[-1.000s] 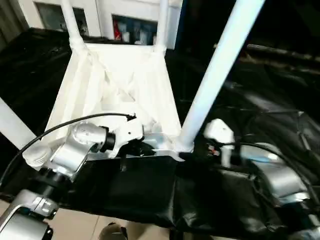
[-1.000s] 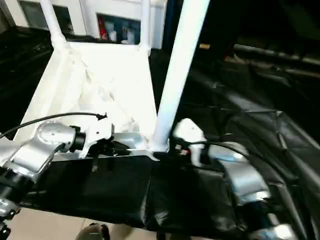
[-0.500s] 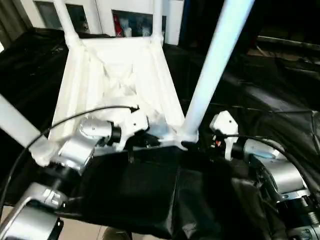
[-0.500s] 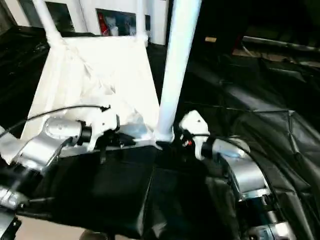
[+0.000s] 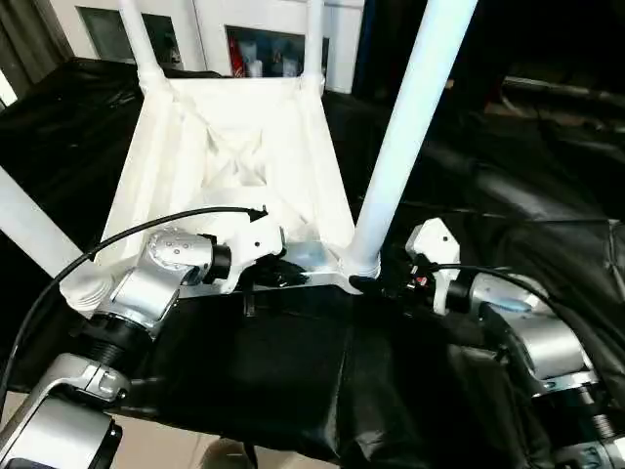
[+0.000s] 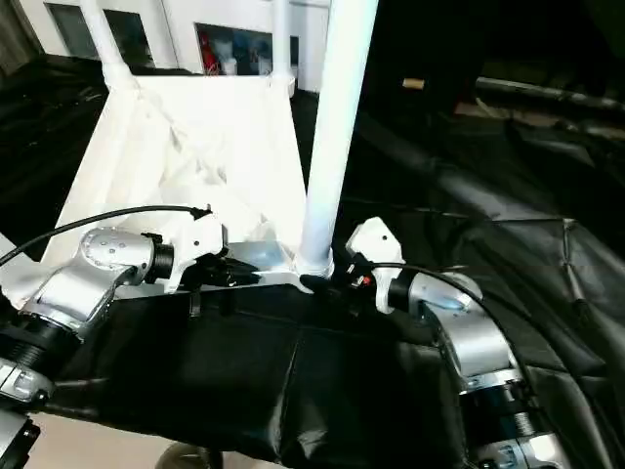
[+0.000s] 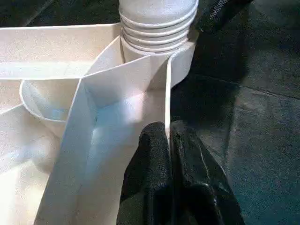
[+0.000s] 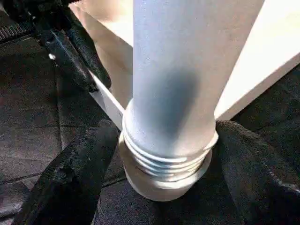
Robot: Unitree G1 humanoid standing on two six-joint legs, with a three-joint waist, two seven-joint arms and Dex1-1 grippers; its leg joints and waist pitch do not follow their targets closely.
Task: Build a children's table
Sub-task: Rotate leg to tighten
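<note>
Left eye view: the white plastic rectangular tabletop (image 5: 234, 166) lies upside down on the black-draped desk (image 5: 547, 225), its ribbed underside and raised rim facing up like a shallow tray with nothing loose inside. At far left a long white tube leg (image 5: 29, 234) slants up from the near left corner socket (image 5: 83, 288). Two more white tube legs (image 5: 137, 34) stand in the far corner sockets.

The left pincer (image 5: 269, 277), on its silver forearm, reaches in along the near edge of the tabletop. In the left wrist view its two black fingers (image 7: 152, 178) are pressed together on the thin upright near rim (image 7: 167, 108), one finger on each side of it, close beside the corner socket.

To the right, the thick white tube leg (image 5: 410, 127) stands upright in the near right rounded corner socket (image 5: 359, 266), its ribbed collar (image 8: 164, 154) seated in the socket's mouth.

Further right, the right pincer (image 5: 376, 285) sits at the base of this leg. In the right wrist view its black fingers (image 8: 75, 178) are spread wide to either side of the socket and ribbed collar; whether they touch it cannot be told.
</note>
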